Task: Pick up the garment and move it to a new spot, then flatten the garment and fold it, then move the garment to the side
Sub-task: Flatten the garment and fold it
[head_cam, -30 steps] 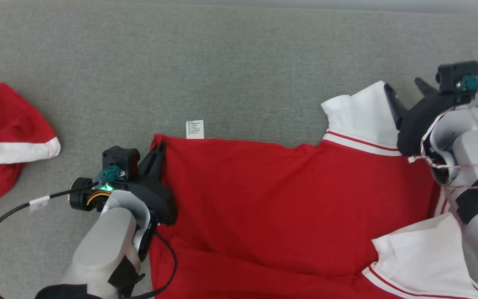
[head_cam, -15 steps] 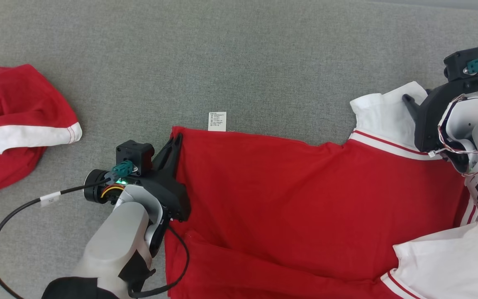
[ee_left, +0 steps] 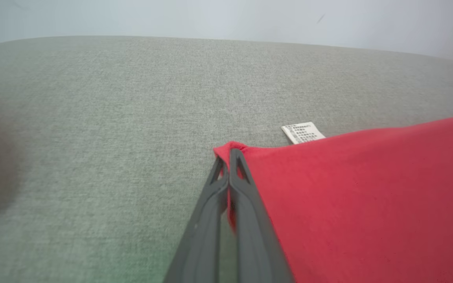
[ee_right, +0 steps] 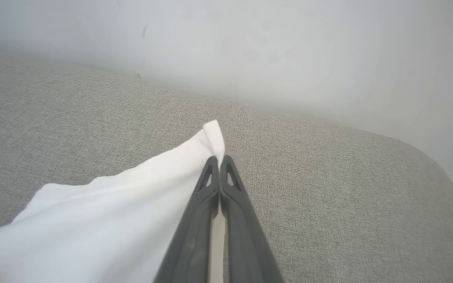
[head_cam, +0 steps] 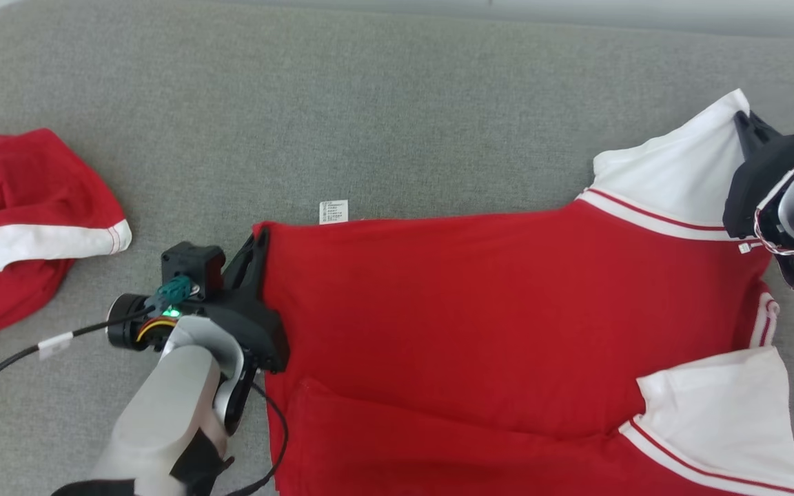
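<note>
The garment is a red shirt with white sleeves, spread across the grey cushion, its small white label sticking out at the far hem. My left gripper is shut on the shirt's far left corner. At the far right my right gripper is shut on the tip of the white sleeve, which is drawn out toward the upper right. A second white sleeve lies at the lower right.
Another red and white garment lies bunched at the left edge. The grey cushion stretches bare beyond the shirt, with its rounded far edge and a pale wall behind.
My right gripper has shut on the white sleeve's tip and drawn it out to the upper right. The left gripper keeps its grip on the corner. The camera has shifted.
</note>
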Controlling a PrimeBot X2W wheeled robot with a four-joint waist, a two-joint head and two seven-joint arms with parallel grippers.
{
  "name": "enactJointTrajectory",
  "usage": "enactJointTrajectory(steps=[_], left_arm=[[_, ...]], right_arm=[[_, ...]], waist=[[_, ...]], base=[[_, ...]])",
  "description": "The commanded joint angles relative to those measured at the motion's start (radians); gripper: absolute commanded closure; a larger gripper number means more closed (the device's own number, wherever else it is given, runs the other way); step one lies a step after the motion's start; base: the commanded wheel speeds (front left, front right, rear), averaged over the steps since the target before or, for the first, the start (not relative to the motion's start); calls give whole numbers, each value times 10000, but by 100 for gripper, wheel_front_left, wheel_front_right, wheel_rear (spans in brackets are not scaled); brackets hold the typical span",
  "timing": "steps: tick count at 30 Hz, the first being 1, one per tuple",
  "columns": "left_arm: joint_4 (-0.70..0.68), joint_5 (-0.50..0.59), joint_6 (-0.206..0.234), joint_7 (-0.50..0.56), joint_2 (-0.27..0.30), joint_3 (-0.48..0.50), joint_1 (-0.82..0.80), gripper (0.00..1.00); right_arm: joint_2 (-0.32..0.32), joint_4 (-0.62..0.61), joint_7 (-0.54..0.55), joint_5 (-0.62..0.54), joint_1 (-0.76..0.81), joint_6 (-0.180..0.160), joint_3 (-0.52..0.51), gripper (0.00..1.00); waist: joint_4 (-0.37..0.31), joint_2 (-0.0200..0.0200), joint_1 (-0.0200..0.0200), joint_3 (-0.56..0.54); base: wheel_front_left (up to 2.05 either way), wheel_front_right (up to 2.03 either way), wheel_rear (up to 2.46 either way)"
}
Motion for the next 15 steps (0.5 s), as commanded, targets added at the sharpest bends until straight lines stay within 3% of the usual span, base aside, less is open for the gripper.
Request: enactJointTrajectory(steps=[1,15], left_arm=[[-151,159,67,-27,173,132,357,100],[-1539,858,12,-28,443,899,2195,100]], right_arm=[[110,245,-504,-261,-111,-23,-140,100],[908,856,-2284,116,1494,-23,-349,100]], waist=[[-146,-1,0,-319],[-740,-1,0,-1892]], base=[[0,0,0],[0,0,0]])
